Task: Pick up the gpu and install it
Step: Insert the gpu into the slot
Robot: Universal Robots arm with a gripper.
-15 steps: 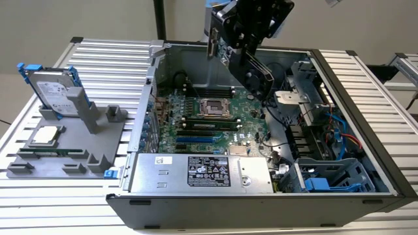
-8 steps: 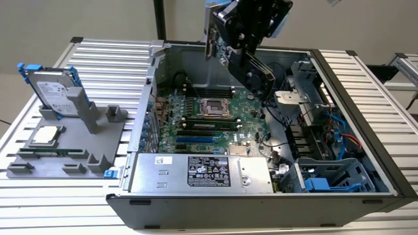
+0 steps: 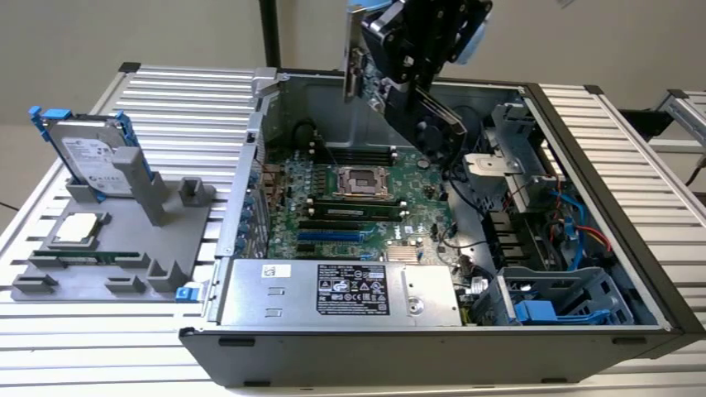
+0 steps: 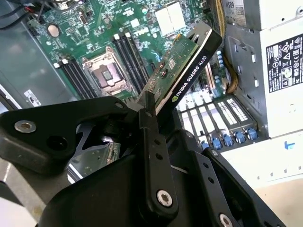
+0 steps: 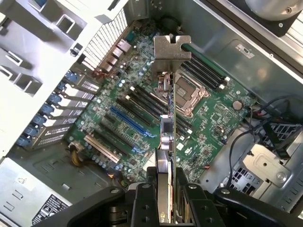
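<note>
- Gpu (image 4: 182, 71) hangs tilted above the motherboard (image 5: 208, 113), clear of every slot (not yet seated).
- Gripper (image 5: 165, 189) is clamped on the card's edge.
- Risk, as I judge it: lowered askew, the card could miss its slot or catch the case (image 3: 441, 356) wall.

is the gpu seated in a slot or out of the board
Out. In the first wrist view the end effector holds the gpu edge-on, clear above the motherboard and its slots.
</note>
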